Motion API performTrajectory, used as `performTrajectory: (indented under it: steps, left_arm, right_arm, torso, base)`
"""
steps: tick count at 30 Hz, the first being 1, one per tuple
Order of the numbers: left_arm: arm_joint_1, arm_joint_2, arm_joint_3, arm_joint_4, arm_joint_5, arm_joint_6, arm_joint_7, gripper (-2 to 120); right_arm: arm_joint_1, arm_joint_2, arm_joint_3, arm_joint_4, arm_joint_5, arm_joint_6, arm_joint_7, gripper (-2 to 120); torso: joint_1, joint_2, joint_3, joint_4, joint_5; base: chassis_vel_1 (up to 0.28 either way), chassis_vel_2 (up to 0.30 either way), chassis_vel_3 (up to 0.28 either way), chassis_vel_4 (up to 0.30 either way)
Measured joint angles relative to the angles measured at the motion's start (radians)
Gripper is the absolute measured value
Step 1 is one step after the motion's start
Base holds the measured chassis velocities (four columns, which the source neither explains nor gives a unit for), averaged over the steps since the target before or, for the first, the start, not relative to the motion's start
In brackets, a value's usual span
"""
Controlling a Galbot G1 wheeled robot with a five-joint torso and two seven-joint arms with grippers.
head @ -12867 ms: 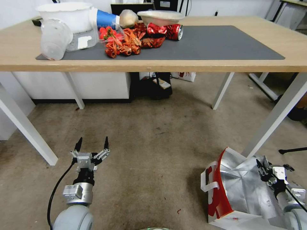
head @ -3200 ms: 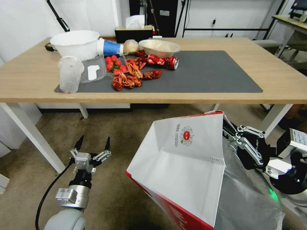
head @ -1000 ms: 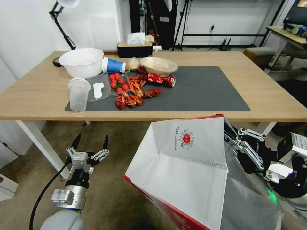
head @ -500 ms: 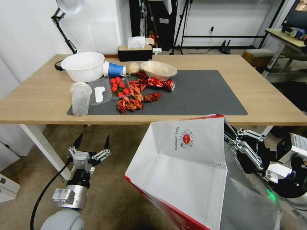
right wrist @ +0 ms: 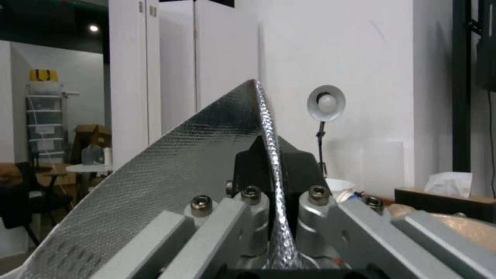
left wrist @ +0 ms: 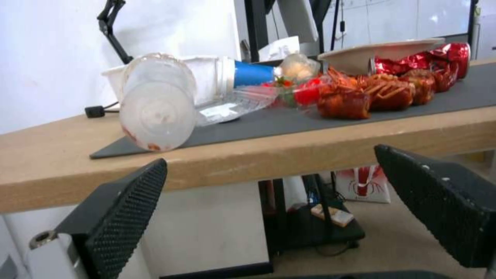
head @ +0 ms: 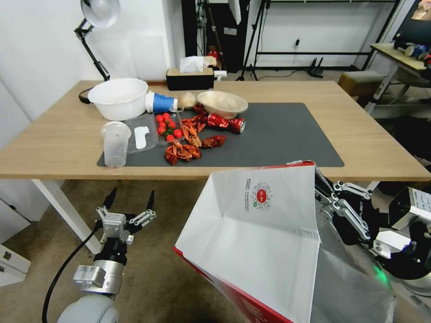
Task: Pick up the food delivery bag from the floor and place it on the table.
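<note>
The food delivery bag (head: 256, 242), white with a red side edge and a small round red logo, hangs tilted in the air in front of the table's near edge. My right gripper (head: 321, 190) is shut on its upper rim; in the right wrist view the silver foil lining (right wrist: 170, 170) runs pinched between the fingers (right wrist: 248, 162). The table (head: 58, 143), light wood with a dark grey mat (head: 283, 139), stands just beyond the bag. My left gripper (head: 129, 201) hangs open and empty low at the left above the floor (head: 152, 269), below the table edge (left wrist: 258, 155).
A white bowl stands on the wood at the mat's back-left corner; on the mat's left half lie a clear cup (head: 116, 143), a blue paper cup (head: 160, 102), tomatoes, crayfish (head: 184, 150), a beige bowl (head: 222, 103) and a crushed red can (head: 226, 122). A tissue box and lamp (head: 99, 12) stand behind. The mat's right half is bare.
The whole view has shifted: the table sits lower in the picture and more of the room behind shows. The bag stays in my right gripper. The left arm has not moved.
</note>
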Motion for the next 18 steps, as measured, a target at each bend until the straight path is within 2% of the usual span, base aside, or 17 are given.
performTrajectory:
  steps: [18]
  left_arm:
    - [-0.001, 0.002, 0.002, 0.005, 0.001, -0.007, 0.0, 100]
  right_arm:
    - [-0.002, 0.003, 0.0, 0.005, -0.007, 0.0, 0.002, 0]
  torso:
    - [0.035, 0.083, 0.048, 0.0, 0.0]
  base:
    - [0.0, 0.0, 0.0, 0.0]
